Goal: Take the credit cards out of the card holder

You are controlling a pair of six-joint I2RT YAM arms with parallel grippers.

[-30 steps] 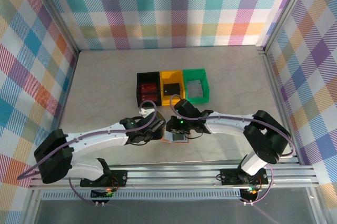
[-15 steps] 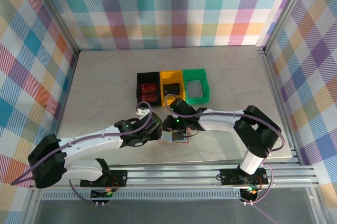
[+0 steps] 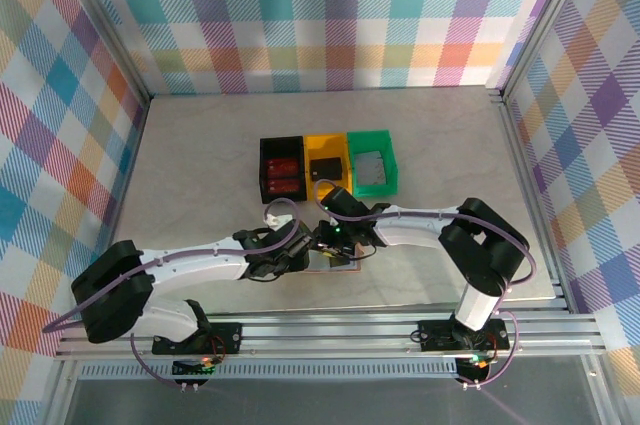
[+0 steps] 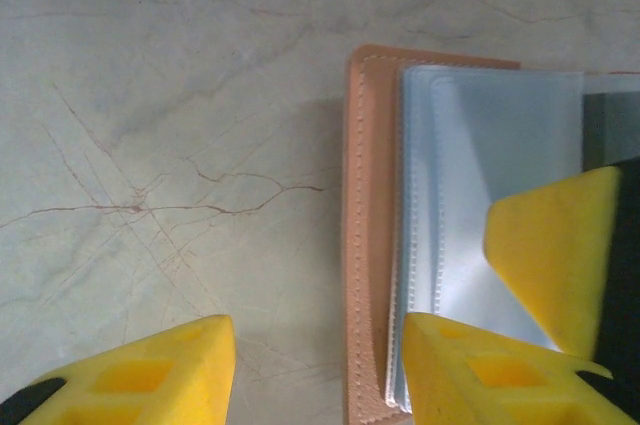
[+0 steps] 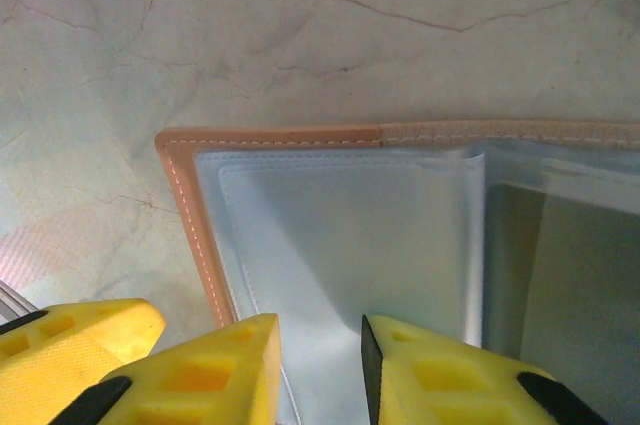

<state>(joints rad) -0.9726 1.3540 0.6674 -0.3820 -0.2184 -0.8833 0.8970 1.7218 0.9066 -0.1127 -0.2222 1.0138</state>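
Observation:
The card holder (image 3: 337, 262) lies open on the table, tan border (image 4: 364, 245) around pale blue-grey pockets (image 5: 340, 235). A dark grey credit card (image 5: 560, 275) sits in the wallet's right half, under a clear pocket. My left gripper (image 4: 318, 370) is open and straddles the wallet's left edge, one finger on bare table, the other over the pockets. My right gripper (image 5: 320, 370) hovers low over the left pocket, open by a narrow gap with nothing between its fingers. In the top view the two grippers (image 3: 303, 253) (image 3: 328, 245) meet over the wallet.
Behind the wallet stand three small bins: a black bin (image 3: 264, 170) with red items, a yellow bin (image 3: 326, 145) with a dark card, and a green bin (image 3: 372, 140) with a grey card. The table's front rail (image 3: 330, 325) runs under the arms' bases.
The right gripper has stayed over the wallet's left half. The left arm's elbow swung about, while its gripper stays at the wallet's left edge.

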